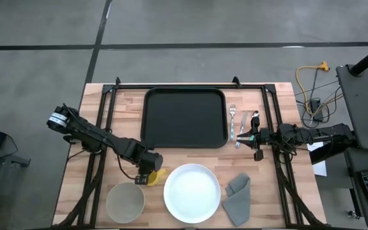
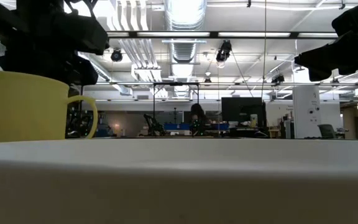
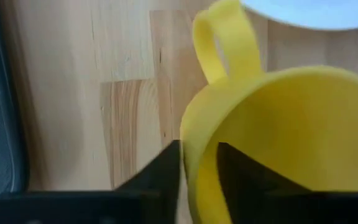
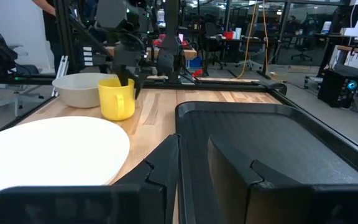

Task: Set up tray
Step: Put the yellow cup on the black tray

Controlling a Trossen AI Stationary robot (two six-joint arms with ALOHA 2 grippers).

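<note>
High view — the black tray [image 1: 185, 117] lies flat at the bench's [image 1: 101, 140] far middle. The left claw [image 1: 147, 176] pinches the rim of a yellow mug [image 3: 278, 137] beside the white plate [image 1: 192, 193]. The right claw [image 1: 255, 136] hovers over the cutlery [image 1: 237, 121], its fingers nearly together, holding nothing.

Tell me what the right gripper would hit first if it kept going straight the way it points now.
Probably nothing at once: the right gripper points across the flat black rectangular tray, well above it. Farther along stands the yellow plastic mug, though depth is unclear.
</note>
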